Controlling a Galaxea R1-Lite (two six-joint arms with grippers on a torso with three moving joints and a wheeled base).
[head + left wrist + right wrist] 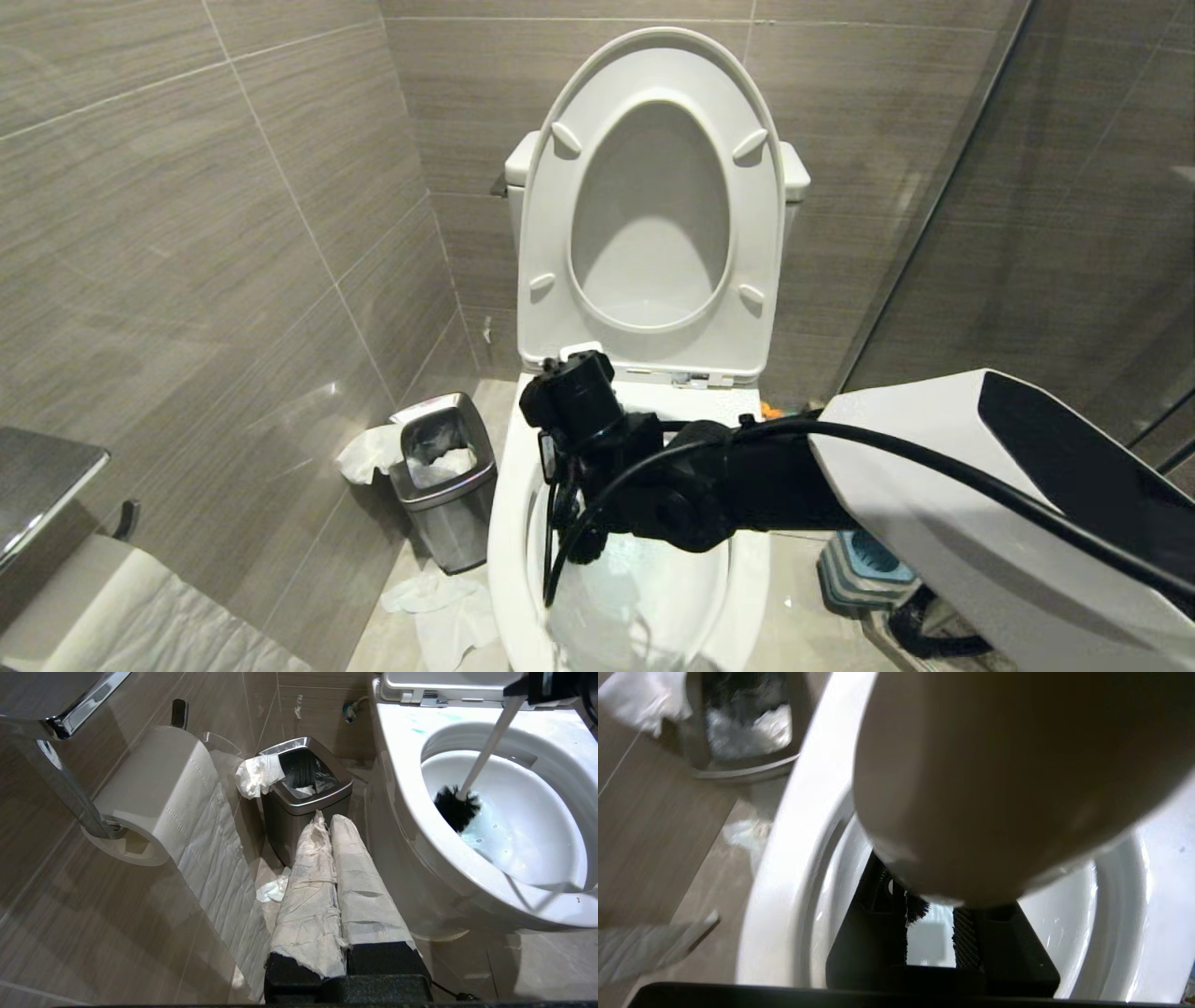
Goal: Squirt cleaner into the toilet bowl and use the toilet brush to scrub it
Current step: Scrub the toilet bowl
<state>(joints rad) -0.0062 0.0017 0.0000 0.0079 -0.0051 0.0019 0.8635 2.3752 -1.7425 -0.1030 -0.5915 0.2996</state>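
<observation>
The white toilet bowl [509, 523] stands open, with its seat and lid [653, 336] raised. My right gripper [566, 499] reaches over the basin and is shut on the toilet brush. The whitish handle [488, 751] slants down from the gripper [537, 686] into the basin. Its black bristle head [455, 807] rests against the inner wall by the water. Cleaner shows as a teal tint in the water [486, 840] and as smears on the rim [418, 730]. The handle's rounded tip [994, 788] fills the right wrist view above the gripper [931, 891]. My left gripper [329, 819], wrapped in paper, is shut and parked beside the bowl.
A steel waste bin [443, 476] stuffed with paper stands left of the bowl. Crumpled tissue [439, 607] lies on the floor. A toilet paper roll [154, 798] hangs on the left wall. The blue-grey brush holder [864, 569] sits right of the bowl, near a glass partition [943, 187].
</observation>
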